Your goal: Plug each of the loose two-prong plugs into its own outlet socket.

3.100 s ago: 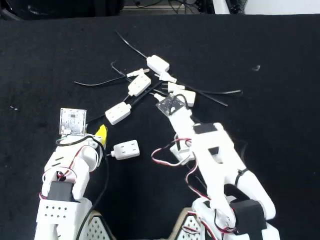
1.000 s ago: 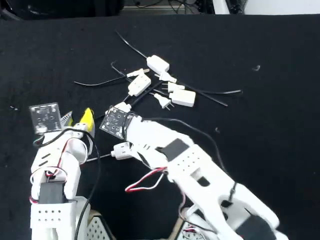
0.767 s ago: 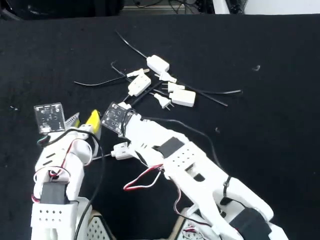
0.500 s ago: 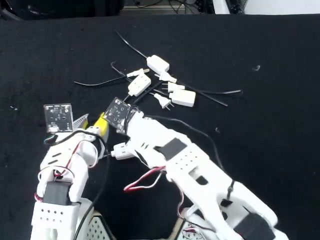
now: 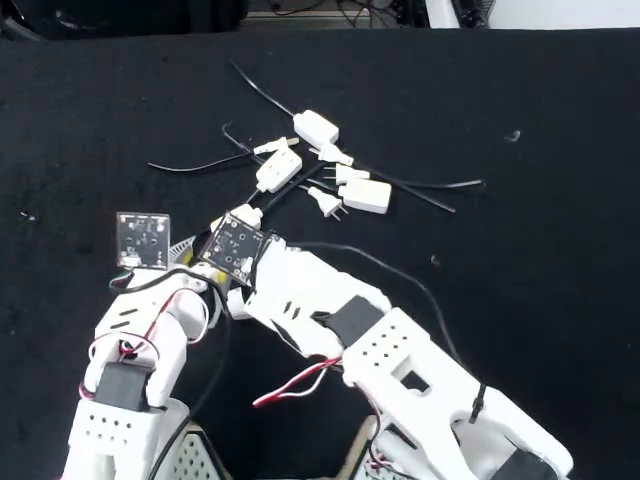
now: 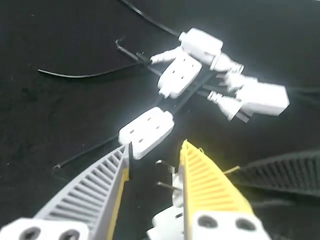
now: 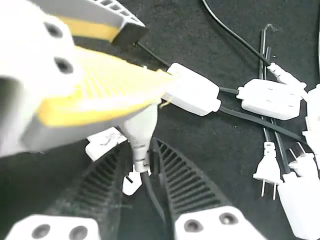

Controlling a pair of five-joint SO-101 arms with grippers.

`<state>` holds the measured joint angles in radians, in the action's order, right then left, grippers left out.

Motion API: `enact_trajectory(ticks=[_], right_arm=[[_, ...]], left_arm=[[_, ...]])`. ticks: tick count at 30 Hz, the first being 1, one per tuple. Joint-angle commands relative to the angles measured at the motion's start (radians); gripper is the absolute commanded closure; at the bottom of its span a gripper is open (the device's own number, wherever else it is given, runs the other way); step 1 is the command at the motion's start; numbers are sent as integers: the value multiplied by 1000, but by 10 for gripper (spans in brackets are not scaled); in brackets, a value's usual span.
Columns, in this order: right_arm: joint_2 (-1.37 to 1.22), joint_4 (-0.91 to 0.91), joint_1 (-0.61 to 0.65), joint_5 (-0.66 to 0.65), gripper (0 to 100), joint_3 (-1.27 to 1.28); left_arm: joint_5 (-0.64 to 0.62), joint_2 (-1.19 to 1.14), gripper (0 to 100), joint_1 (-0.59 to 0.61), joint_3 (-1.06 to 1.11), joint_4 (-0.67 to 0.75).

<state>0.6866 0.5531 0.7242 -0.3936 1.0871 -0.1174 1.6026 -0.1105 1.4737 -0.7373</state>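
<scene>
Right gripper (image 7: 140,148) clamps a two-prong plug (image 7: 139,131) by its body, prongs between the part-open, empty left gripper (image 6: 156,146) fingers. Next: square prongs w/ slots of socket (image 6: 146,131) just beyond, then push straight.

plugs (image 7: 265,172) white | cords (image 7: 250,116) black | table (image 5: 540,100) black | right jaws black ribbed

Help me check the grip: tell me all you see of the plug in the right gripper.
The plug is white and plastic-looking, with two metal prongs and a black cord leaving its narrow end. The right gripper is shut on that end. The prongs sit between the fingers of the open left gripper, beside its yellow finger, near a white outlet block but not in it.
</scene>
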Motion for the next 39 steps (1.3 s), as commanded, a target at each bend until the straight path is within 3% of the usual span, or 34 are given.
enact_trajectory(ticks=[1,21,25,31,39], right_arm=[[38,-12,6,9,988,-15],[38,-12,3,35,988,-16],[38,40,-81,-21,988,-16],[33,173,-313,-124,988,-5],[38,348,-279,-126,962,76]], left_arm=[[78,5,830,-5,16,0],[83,5,830,117,35,-6],[83,5,830,120,35,-6],[83,5,830,120,36,-6],[83,5,830,120,35,-3]])
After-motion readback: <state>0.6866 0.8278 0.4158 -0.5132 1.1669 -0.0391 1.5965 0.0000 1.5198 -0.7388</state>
